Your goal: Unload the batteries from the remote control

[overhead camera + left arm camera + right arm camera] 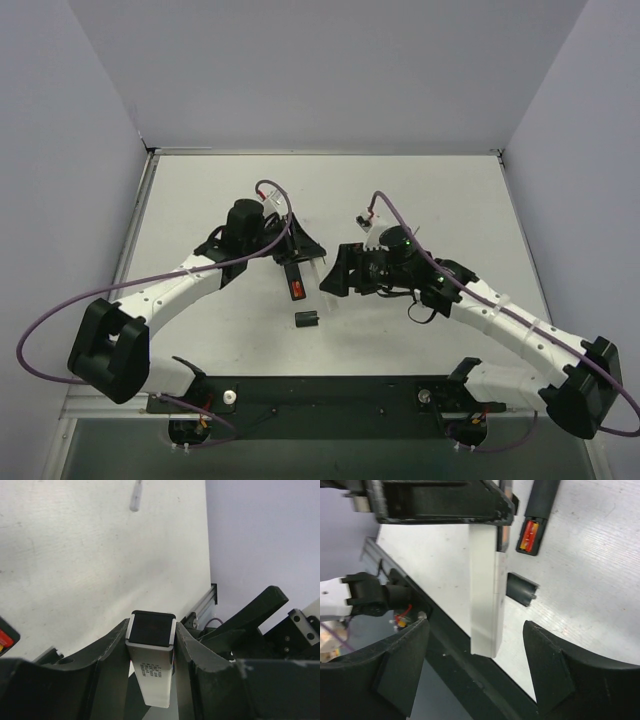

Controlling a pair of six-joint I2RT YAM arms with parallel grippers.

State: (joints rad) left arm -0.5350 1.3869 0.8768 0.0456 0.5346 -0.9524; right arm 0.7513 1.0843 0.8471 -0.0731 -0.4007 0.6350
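Your L gripper (151, 639) clamps the white remote (152, 680), mid-table; R gripper (476, 665) hangs wide open, empty, just beside it. The black remote (542, 500) lies toward the near edge, cover (521, 591) off, red batteries (530, 535) inside – looks like unloading's barely begun

The slim remote (151, 675) is white (black end face, grey print), the batteries (530, 535) red, their housing (543, 497) black.

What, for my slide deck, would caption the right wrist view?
Open right gripper frames a white remote control held by the left gripper; behind, a black remote control lies open, red batteries exposed.
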